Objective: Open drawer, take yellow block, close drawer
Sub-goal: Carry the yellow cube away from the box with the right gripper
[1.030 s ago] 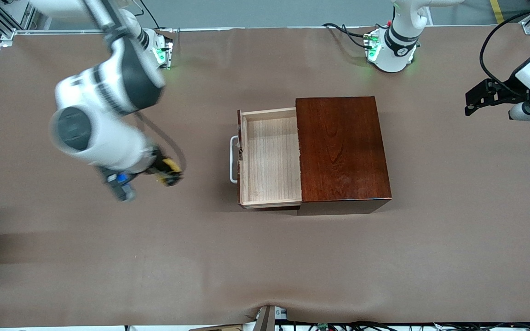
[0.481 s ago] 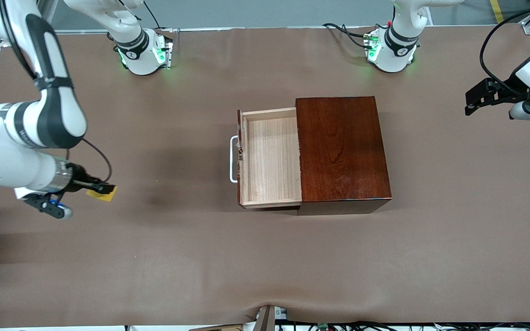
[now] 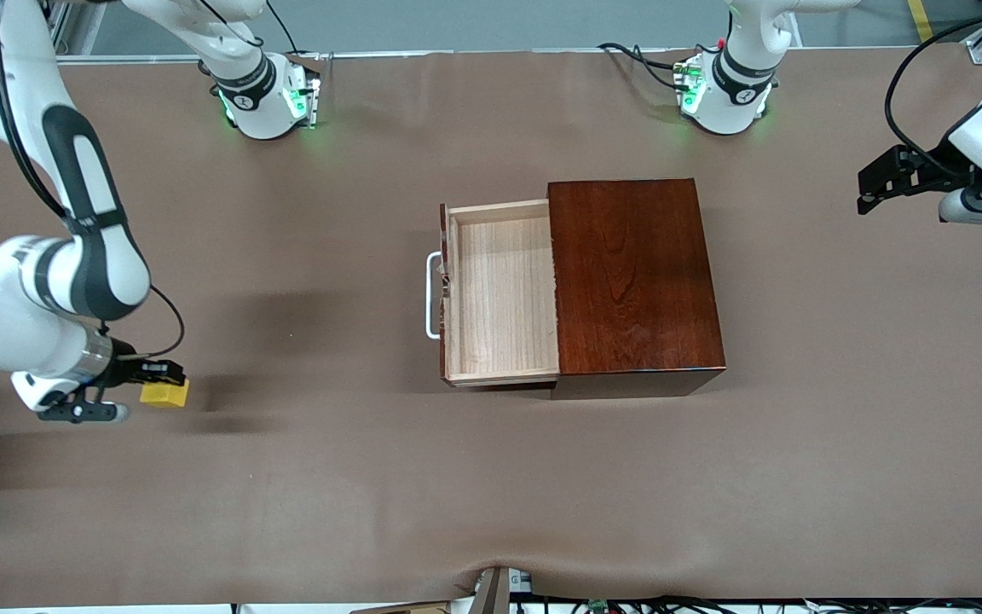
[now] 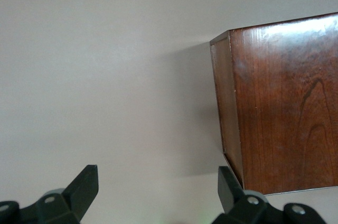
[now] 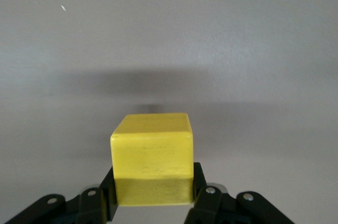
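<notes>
the right gripper (image 3: 153,381) is holding the yellow block (image 3: 164,393) between its jaws, clamped on two opposite sides of the cube; in the right wrist view the block (image 5: 152,158) is sitting squarely between the two fingers (image 5: 199,184), its top face showing and its shadow falling on the desk (image 3: 303,477) below. the gripper is hanging low over the desk toward the right arm's end, well apart from the drawer (image 3: 501,292). whether the block is already touching the desk i cannot tell.

the drawer is standing pulled out of the box (image 3: 634,277), its pale tray bare inside, its white handle (image 3: 432,296) pointing toward the right arm's end of the desk. that is the relation the next move is turning on: the drawer slides along the line running between the two arms' ends, so closing it means pushing the handle or front toward the box, away from the right arm's end. the right arm is the one facing that front, but its jaws are occupied, so i judge it needs to set the block down first.

the left gripper (image 3: 883,180) is waiting over the desk at the left arm's end, jaws apart and holding nothing; its wrist view is showing the closed end of the box (image 4: 285,102), from which it cannot push the drawer in.
</notes>
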### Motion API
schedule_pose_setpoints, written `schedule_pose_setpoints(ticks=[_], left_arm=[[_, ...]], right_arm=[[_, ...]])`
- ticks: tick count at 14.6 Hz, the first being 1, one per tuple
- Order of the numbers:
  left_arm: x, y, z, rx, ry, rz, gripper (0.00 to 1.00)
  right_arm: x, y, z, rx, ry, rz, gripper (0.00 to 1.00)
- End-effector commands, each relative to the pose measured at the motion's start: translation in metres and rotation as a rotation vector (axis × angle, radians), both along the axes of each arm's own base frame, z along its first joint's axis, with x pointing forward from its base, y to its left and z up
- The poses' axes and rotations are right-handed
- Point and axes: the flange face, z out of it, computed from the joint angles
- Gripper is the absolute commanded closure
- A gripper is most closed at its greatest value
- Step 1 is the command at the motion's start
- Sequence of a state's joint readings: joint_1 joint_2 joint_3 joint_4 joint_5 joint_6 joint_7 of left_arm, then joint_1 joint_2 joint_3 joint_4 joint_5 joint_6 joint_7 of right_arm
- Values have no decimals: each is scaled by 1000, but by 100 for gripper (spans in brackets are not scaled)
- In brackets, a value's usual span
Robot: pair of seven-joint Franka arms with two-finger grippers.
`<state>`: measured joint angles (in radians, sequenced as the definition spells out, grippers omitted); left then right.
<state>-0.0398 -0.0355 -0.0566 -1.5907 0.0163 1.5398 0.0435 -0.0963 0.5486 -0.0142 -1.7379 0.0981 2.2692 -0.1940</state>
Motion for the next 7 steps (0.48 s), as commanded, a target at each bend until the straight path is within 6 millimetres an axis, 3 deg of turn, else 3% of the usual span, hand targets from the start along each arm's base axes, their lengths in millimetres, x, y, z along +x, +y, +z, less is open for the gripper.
schedule_pose_setpoints(ticks=[1, 3, 7], left_arm=[[14, -6, 2, -15, -1, -34, 0], [17, -8, -2, -15, 3, -37, 0], [42, -7, -26, -23, 33, -24, 0]], right_arm=[[18, -16, -17, 0, -4, 64, 99], [29, -19, -28, 1, -8, 52, 99], [27, -22, -39, 1, 15, -36, 99]])
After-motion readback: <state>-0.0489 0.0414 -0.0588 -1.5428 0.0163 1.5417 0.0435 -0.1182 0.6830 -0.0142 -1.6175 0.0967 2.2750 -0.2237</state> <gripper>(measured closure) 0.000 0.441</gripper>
